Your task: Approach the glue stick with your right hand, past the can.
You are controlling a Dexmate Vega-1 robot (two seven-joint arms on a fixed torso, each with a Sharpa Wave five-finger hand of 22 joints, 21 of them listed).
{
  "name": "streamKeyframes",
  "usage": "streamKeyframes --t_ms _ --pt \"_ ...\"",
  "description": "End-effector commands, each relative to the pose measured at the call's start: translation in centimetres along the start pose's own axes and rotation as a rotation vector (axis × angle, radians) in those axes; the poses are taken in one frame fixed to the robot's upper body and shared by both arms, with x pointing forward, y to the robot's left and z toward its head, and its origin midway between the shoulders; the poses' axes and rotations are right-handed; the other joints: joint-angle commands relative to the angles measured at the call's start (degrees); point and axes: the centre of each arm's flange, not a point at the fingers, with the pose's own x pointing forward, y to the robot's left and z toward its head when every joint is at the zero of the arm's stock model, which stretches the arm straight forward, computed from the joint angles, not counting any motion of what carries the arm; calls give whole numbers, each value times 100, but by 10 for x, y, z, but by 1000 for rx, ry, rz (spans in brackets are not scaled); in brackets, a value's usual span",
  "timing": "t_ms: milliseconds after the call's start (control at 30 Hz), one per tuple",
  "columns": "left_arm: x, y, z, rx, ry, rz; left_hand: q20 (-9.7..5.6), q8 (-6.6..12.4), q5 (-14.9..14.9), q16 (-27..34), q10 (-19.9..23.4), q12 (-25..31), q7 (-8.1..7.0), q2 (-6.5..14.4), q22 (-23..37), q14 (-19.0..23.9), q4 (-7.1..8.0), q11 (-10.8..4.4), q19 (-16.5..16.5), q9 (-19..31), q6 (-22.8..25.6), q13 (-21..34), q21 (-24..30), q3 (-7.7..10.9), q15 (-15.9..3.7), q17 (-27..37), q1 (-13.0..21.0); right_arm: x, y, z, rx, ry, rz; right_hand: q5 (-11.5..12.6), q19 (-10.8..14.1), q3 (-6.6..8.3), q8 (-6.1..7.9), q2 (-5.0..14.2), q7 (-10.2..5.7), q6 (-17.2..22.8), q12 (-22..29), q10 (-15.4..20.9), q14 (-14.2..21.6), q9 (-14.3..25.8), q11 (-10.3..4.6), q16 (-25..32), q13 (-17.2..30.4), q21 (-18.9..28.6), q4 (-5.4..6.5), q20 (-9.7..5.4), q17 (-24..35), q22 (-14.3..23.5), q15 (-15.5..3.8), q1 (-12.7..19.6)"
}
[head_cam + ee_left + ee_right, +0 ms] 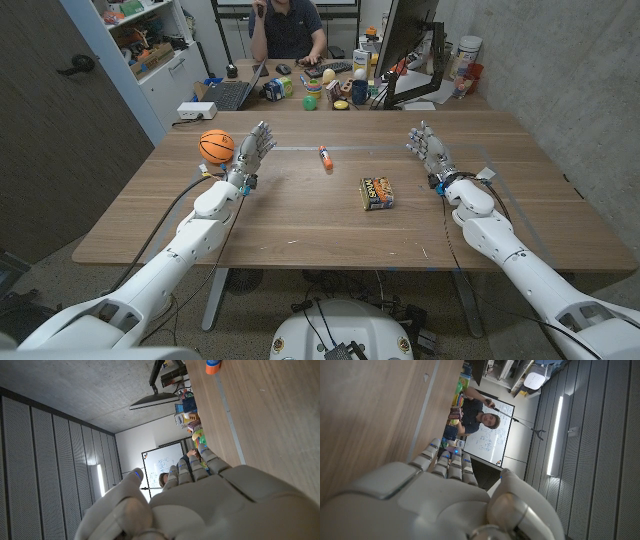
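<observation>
Both hands empty, fingers apart: right hand [428,147] stood right of the can [376,193], left hand [254,149] by the basketball [216,146]. Glue stick [325,157] lay mid-surface, untouched.

My wooden table [300,215] carries only a few things. A glue stick [325,157] with an orange cap lies on its side near the middle, toward the far edge. A can [377,193] lies flat nearer to me and a little to my right of the stick, well apart from it. An orange ball [216,146] sits at my far left, just beside my left hand [252,152]. A thin pale line [380,148] runs across the far part of the tabletop.
</observation>
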Motion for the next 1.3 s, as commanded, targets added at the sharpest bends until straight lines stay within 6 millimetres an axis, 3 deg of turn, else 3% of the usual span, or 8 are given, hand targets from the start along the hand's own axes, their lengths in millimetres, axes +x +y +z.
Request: streamKeyframes --t_ms 33,133,233,367,500,633,1033,1300 --pt "0 1 -2 -6 3 -1 5 44 31 24 59 40 39 1 25 44 -7 -14 41 7 0 20 28 39 15 8 54 -3 1 -6 -10 17 6 28 42 31 37 -2 42 -28 24 25 44 31 14 17 22 26 13 15 18 26 8 60" --pt "0 0 -4 -8 6 0 4 45 31 23 58 39 38 1 25 43 -8 -15 43 7 3 20 26 40 16 8 53 2 2 0 -17 0 13 40 35 25 22 -4 -103 -83 5 -39 64 32 35 24 25 12 10 95 22 25 207 39" --pt "0 0 -5 -12 9 -2 3 44 32 24 57 39 40 1 25 45 -9 -14 43 7 -1 20 24 40 13 8 52 11 4 11 -59 -11 25 58 59 20 5 -17 -211 -210 -16 -179 58 37 50 21 34 -9 -14 800 32 23 427 21" --pt "1 0 -5 -13 6 -6 3 45 33 24 58 39 38 1 25 47 -9 -12 44 7 2 20 22 41 16 8 50 25 11 26 -147 -32 50 60 60 29 -7 -37 -306 -282 -32 -263 20 37 1 5 35 -23 -51 941 30 19 350 56" --pt "-1 2 -5 -14 0 -1 6 46 34 24 59 40 42 1 25 45 -10 -8 46 7 4 21 19 42 14 9 49 38 21 38 -222 -41 74 59 -10 50 -2 -60 -395 -338 -33 -335 -52 34 -129 -18 31 -77 -112 864 21 8 211 132" --pt "-4 5 -6 -17 3 8 4 47 35 24 57 39 40 1 26 45 -11 -9 45 7 8 21 16 42 15 9 48 50 31 46 -214 -88 101 39 82 59 53 -117 -406 -244 46 -149 81 26 -530 34 20 -83 -194 451 7 0 13 239" --pt "-6 8 -7 -28 3 12 4 46 38 25 61 40 45 0 26 51 -14 -9 48 7 6 21 9 44 16 9 46 84 69 86 -398 -158 203 -38 -64 -128 -77 -432 -468 -822 -120 -819 -319 14 -618 -60 11 -234 -306 467 10 -29 53 272" --pt "-8 11 -6 -31 -5 18 5 47 40 25 69 43 40 -2 27 50 -16 -5 53 7 10 21 6 45 14 9 43 97 90 108 -503 -250 184 -49 -120 -166 -47 -475 -521 -846 -88 -851 -365 15 -563 -51 11 -272 -319 424 11 -30 119 269"
